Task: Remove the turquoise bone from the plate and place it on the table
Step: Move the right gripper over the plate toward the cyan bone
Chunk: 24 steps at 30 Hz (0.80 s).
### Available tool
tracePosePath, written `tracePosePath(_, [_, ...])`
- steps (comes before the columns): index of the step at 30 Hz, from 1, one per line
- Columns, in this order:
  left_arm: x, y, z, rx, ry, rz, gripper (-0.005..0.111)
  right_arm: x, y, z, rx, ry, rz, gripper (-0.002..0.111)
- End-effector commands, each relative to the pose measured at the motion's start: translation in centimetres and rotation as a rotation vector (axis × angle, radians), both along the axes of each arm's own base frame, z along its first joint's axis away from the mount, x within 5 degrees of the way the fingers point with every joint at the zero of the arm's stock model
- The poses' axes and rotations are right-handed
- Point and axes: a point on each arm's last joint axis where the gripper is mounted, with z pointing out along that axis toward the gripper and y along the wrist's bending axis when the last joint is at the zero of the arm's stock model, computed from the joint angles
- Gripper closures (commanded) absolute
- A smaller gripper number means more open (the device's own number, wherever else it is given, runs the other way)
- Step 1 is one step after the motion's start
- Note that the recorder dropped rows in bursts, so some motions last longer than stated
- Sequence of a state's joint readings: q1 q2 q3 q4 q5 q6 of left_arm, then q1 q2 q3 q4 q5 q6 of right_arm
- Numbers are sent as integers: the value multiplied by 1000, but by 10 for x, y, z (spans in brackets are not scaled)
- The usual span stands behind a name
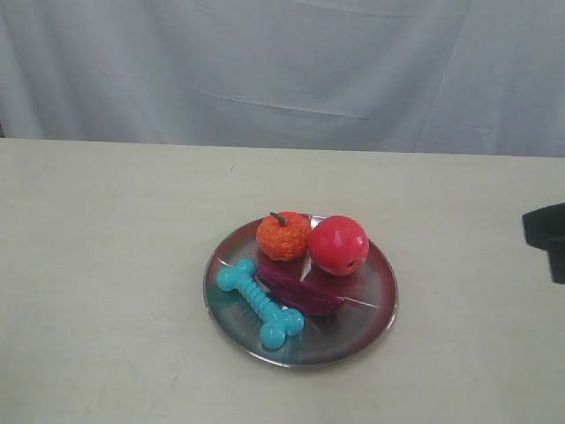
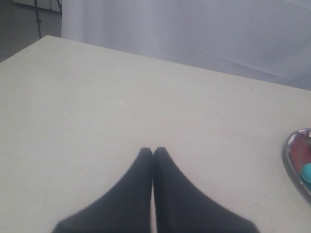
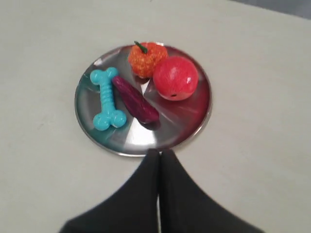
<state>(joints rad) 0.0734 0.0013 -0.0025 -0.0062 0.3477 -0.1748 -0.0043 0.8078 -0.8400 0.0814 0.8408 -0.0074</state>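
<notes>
The turquoise bone (image 1: pixel 260 303) (image 3: pixel 106 99) lies on the left part of the shiny steel plate (image 1: pixel 371 322) (image 3: pixel 131 141), next to a dark purple wedge (image 1: pixel 298 291). A sliver of the bone (image 2: pixel 307 172) and the plate's rim (image 2: pixel 287 155) show in the left wrist view. My right gripper (image 3: pixel 160 152) is shut and empty, its tips high over the table to the right of the plate, apart from the bone; a dark part of that arm (image 1: pixel 547 237) shows at the right edge of the exterior view. Over bare beige table (image 1: pixel 106 265), my left gripper (image 2: pixel 153 150) is shut and holds nothing.
An orange toy fruit (image 1: pixel 282 235) and a red apple (image 1: pixel 338 245) sit at the back of the plate. A pale curtain (image 1: pixel 282 71) hangs behind the table's far edge.
</notes>
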Motion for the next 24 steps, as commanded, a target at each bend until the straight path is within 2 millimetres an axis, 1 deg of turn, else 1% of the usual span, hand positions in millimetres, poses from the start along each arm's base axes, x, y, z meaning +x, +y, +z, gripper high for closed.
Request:
tracePosePath(1, [0,0,0,5,-4,6,107,38,3,-8,-9,135,23,109])
tracePosePath(5, [0,0,0,5,-4,6,107,71,11,-17,-22,208,59,109])
tracePosePath(8, [0,0,0,5,-4,6,107,94,21,-19,-31,240,80,109])
tracePosePath(9, [0,0,0,5,-4,6,107,103,27,-20,-32,250,90,109])
tracePosePath(12, [0,0,0,5,-4,6,107,123,44,-23,-36,270,136,109])
tracePosePath(15, [0,0,0,5,-4,6,107,139,65,-29,-20,297,163,109])
tracePosePath(18, [0,0,0,5,-4,6,107,153,84,-41,-21,335,194,109])
tracePosePath(21, [0,0,0,5,-4,6,107,166,98,-54,-31,368,221,109])
tracePosePath(24, [0,0,0,5,-4,6,107,179,105,-67,-29,393,216,109])
